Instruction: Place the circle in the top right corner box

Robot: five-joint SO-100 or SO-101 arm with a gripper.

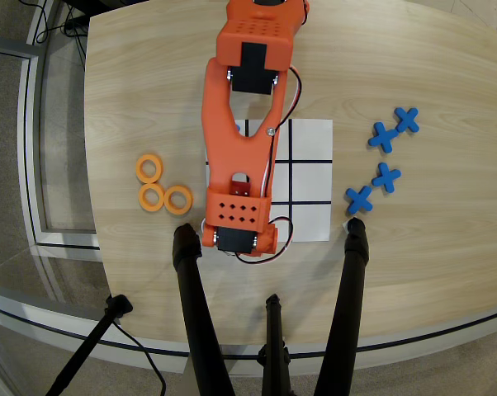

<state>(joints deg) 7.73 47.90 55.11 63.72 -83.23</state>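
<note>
Nothing readable is showing anywhere: no letters, numbers, brand marks or labels are appearing on the orange arm, the grid sheet, or the desk.

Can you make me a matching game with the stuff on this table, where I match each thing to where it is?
Things:
1. orange rings
2. blue X pieces
3. orange robot arm
4. grid sheet

Places:
A. lying across the left part of the grid
B. on the wood, right of the sheet
C. middle of the table, partly covered
D. on the wood, left of the sheet

Pairs: 1-D, 2-B, 3-A, 4-C
</note>
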